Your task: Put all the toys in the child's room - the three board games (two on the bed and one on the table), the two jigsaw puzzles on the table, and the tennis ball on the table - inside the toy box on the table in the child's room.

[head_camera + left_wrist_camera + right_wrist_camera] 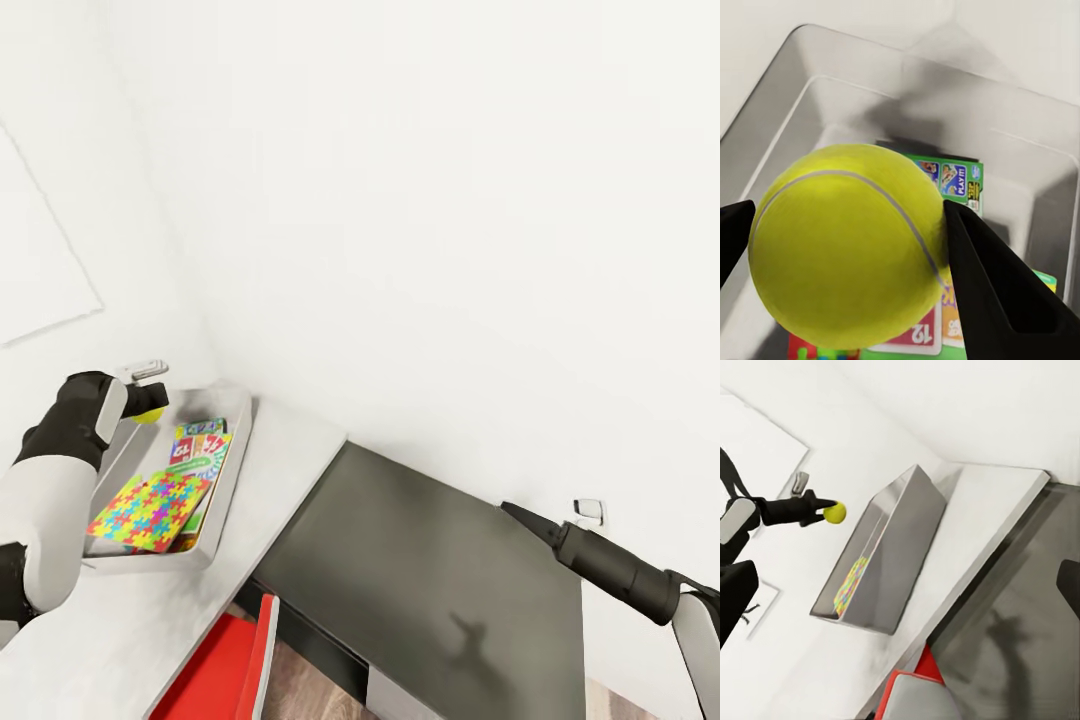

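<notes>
My left gripper [148,398] is shut on the yellow-green tennis ball [150,402], holding it above the far end of the grey toy box [238,452]. Seen from the left wrist, the ball [847,247] sits between two black fingers [1009,296] over the box's inside [832,97]. In the box lie a colourful jigsaw puzzle [150,510] and a green board game [200,445], with more boxes under them. The right wrist view shows the ball [834,512] and the toy box [896,555] from the side. My right gripper [520,516] stands open and empty over the dark surface.
The toy box stands on a pale table top [290,470] in the room's corner, with white walls close behind it. A dark table top [430,580] adjoins it on the right. A red object [225,665] sits below the front edge. A wall socket [590,512] is behind my right arm.
</notes>
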Controlling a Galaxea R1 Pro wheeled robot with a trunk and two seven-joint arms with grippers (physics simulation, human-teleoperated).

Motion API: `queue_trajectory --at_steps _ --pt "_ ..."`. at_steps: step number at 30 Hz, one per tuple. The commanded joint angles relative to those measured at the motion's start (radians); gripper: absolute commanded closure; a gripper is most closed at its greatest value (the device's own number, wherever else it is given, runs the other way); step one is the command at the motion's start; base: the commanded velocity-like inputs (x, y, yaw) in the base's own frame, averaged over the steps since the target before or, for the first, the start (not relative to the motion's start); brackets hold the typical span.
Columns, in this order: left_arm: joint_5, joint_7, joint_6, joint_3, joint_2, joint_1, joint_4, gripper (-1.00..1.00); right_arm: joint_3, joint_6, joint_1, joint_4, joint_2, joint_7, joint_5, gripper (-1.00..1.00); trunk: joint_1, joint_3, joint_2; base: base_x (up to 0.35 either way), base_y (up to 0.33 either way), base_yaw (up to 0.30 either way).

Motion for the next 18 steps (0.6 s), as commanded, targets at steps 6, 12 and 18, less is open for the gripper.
queue_trajectory --at_steps 6,12,18 --pt "0.005 0.008 0.001 0.0 -0.001 -0.001 -0.001 1.0 -0.099 0.002 0.004 -0.003 0.001 0.232 -0.004 -1.0 0.001 -0.003 -0.002 0.0 0.0 0.0" --pt "0.005 0.073 -0.001 -0.001 0.0 -0.001 0.0 1.0 -0.134 -0.001 0.014 -0.003 0.01 0.273 0.004 -1.0 0.001 -0.003 -0.002 0.0 0.0 0.0" --pt "0.007 0.127 -0.047 -0.003 -0.004 -0.001 0.035 1.0 -0.136 -0.001 0.014 -0.003 0.01 0.274 0.007 -1.0 0.001 -0.01 -0.002 0.0 0.0 0.0"
